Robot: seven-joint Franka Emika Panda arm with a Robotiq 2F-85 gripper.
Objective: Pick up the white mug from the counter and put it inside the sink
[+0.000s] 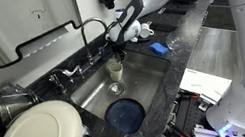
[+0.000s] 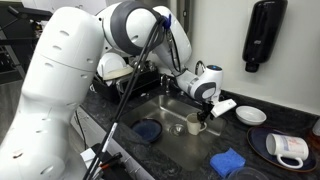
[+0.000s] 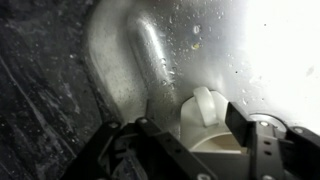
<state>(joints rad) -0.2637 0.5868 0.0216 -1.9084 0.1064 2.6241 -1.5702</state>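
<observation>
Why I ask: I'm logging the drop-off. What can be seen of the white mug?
The white mug is small, plain, off-white and looks ceramic. It stands upright low inside the steel sink, directly under the gripper. In the wrist view the mug shows its open top and what looks like a handle between the jaws, which flank it; it rests on the sink floor.

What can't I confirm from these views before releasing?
- Wrist view: glare whites out the right side, hiding the sink floor beyond the white mug.
- Finger contact on the mug: blurred.
</observation>
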